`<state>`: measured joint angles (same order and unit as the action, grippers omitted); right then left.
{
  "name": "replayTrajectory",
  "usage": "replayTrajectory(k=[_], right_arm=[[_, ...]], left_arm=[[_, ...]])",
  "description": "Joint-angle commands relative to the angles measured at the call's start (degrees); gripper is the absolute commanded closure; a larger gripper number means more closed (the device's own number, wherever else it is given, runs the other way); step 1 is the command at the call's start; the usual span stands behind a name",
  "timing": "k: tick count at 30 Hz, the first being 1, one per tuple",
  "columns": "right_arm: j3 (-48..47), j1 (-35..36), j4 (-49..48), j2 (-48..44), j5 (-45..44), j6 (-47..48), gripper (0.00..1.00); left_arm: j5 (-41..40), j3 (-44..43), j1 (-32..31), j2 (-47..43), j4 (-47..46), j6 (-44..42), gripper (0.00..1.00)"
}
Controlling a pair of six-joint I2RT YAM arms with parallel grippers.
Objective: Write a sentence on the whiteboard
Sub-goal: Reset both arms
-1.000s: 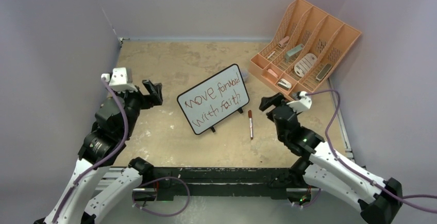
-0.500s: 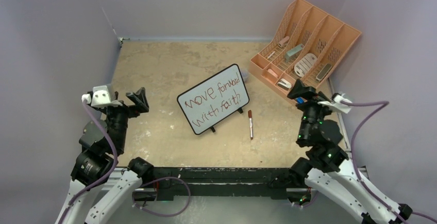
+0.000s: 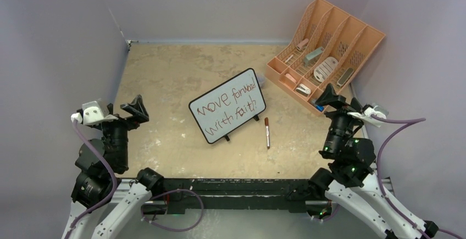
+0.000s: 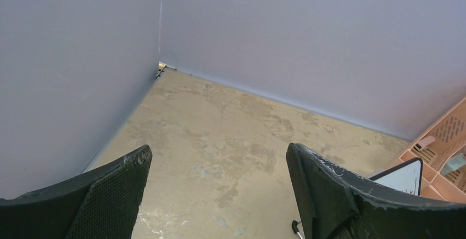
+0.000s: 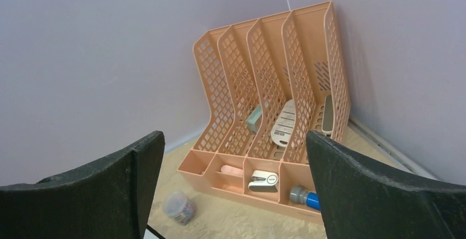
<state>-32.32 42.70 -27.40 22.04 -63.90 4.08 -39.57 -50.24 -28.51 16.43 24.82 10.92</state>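
left hand (image 3: 136,110) and right hand (image 3: 329,96) withdrew open from whiteboard (image 3: 228,106).

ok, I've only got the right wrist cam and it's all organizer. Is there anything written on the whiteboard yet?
Observer: Yes. The whiteboard has two lines of red handwriting, which read roughly "move forward with faith".
Operator: Where's the marker?
Observer: The marker is lying flat on the table, just right of the whiteboard and not touching it.
Operator: Is the left gripper holding anything?
Observer: No. The left gripper is open and empty, raised well to the left of the whiteboard.
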Motion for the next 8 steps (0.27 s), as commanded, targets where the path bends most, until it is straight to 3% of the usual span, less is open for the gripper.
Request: replayTrajectory(k=[1, 8], right_arm=[[0.1, -0.1, -4.0, -0.5, -0.7, 1.8, 0.01], [0.1, -0.1, -3.5, -0.1, -0.9, 1.0, 0.01]], left_arm=[[-1.6, -2.0, 0.3, -0.3, -1.2, 1.1, 0.09], [-1.0, -2.4, 0.3, -0.1, 0.1, 2.4, 0.08]])
